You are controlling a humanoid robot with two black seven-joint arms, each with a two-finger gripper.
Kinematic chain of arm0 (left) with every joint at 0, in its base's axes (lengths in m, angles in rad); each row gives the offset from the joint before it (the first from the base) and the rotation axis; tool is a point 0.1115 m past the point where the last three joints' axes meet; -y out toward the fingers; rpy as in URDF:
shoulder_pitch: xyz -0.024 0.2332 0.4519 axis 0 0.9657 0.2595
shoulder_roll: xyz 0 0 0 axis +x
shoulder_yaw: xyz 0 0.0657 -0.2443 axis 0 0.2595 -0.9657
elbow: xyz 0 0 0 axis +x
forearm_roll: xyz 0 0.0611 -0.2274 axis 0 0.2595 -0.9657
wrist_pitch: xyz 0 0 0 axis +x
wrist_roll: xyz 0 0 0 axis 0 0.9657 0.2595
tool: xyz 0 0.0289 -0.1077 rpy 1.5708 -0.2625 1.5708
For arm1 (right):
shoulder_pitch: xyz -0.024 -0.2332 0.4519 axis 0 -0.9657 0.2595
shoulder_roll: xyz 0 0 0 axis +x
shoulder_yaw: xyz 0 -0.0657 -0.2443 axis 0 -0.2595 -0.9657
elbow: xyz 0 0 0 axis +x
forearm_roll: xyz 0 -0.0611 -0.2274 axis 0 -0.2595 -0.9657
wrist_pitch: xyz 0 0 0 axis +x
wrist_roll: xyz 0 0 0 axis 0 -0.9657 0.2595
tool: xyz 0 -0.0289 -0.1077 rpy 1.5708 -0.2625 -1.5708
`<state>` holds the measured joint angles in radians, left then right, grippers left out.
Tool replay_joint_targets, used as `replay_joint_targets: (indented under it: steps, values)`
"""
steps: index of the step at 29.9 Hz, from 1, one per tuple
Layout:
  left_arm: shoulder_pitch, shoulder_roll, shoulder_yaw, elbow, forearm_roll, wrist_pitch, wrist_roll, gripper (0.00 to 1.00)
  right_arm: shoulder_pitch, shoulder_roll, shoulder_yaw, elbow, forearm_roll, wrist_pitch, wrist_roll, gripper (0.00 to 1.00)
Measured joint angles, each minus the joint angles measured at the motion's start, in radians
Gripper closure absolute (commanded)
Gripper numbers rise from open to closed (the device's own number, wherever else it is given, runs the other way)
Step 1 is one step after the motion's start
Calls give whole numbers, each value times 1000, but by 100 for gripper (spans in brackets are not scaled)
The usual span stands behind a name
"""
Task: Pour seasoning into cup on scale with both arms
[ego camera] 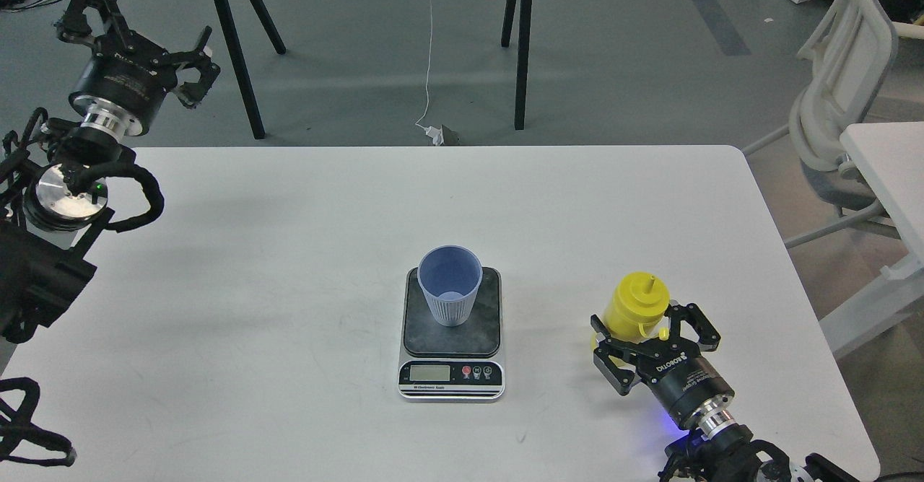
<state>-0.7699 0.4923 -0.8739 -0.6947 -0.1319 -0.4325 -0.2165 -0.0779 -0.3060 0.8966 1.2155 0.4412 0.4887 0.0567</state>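
The light-blue ribbed cup [450, 285] stands upright on the dark plate of the scale [451, 338] at the table's middle front. My right gripper [653, 338] is at the front right, to the right of the scale, with its fingers around the lower body of the yellow seasoning bottle [635, 307]. The bottle is upright with its nozzle up, and its base is hidden behind the gripper. My left gripper [137, 34] is open and empty, held high at the far left beyond the table's back edge.
The white table [289, 251] ends close to the right of my right arm. A white chair [837, 107] and a second table [891, 172] stand at the right. Black trestle legs [238, 56] and a cable [429, 49] are on the floor behind.
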Motion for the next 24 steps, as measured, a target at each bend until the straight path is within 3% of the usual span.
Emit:
replay_joint_targets:
  steps: [8,15,19,24]
  values:
    - [1,7,-4,-4,-1,-1,-1,0,-153,-102,30,97,1,0,12,1]
    - [3,8,-8,-11,-2,-1,-1,0,-176,-260,174,81,-6,0,14,1]
    - [3,2,-10,-11,-2,-3,-1,0,-93,-330,258,44,-23,0,8,1]
    - [3,-3,-13,-11,-6,-10,-4,0,178,-354,288,-157,-155,0,10,1]
